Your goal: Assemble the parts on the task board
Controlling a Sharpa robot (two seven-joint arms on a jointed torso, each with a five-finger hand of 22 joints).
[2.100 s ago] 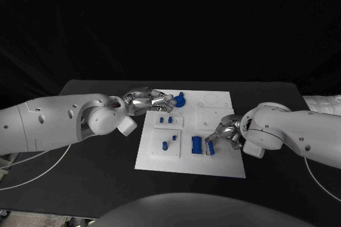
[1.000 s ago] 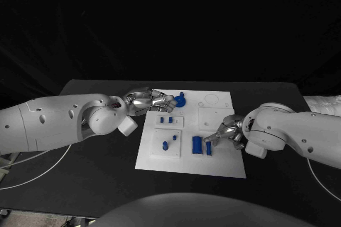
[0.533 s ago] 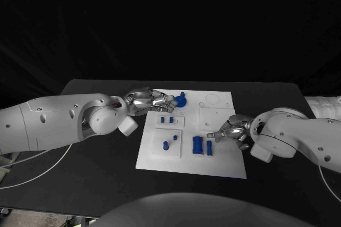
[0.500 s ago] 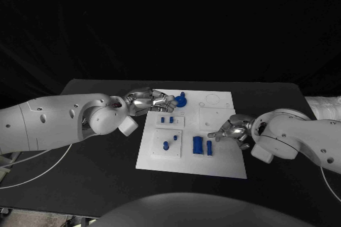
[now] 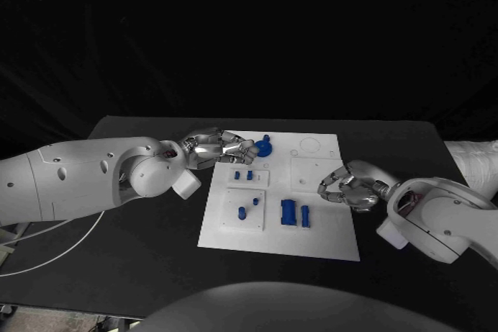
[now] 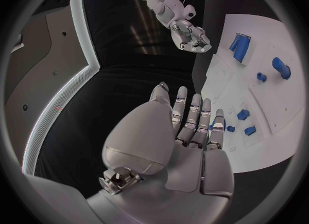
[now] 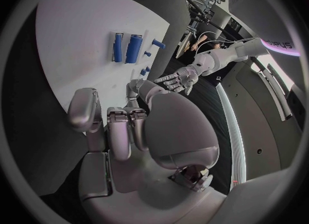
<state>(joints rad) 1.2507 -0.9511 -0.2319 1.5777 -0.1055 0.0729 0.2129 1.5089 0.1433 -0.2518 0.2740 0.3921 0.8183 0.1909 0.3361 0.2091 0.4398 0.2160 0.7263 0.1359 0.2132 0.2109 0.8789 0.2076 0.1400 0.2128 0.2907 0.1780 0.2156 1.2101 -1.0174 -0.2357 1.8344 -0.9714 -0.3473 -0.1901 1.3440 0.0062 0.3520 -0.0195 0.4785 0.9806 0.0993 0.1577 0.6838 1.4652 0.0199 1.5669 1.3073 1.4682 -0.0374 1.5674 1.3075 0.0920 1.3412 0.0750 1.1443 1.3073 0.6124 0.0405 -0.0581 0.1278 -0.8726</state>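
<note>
The white task board (image 5: 324, 235) lies mid-table. On it are two long blue blocks (image 5: 288, 212) side by side, two small pegs (image 5: 242, 176), two more small parts (image 5: 241, 212), and a round blue part (image 5: 263, 147) at the far left corner. My left hand (image 5: 218, 149) hovers just left of that round part, fingers stretched out flat and holding nothing (image 6: 190, 131). By the board's right edge my right hand (image 5: 349, 186) is apart from the blocks, fingers loosely bent, thumb bent in, nothing in it (image 7: 125, 126). The blocks (image 7: 126, 48) show beyond its fingers.
The black table (image 5: 124, 238) surrounds the board. The board's far right part (image 5: 311, 146) has bare outlined recesses. White cables (image 5: 42, 256) trail across the table's left side under my left arm.
My right hand has let go of the narrow blue block, left beside the wider one, and has drawn back to the right off the board. The left hand has not moved.
</note>
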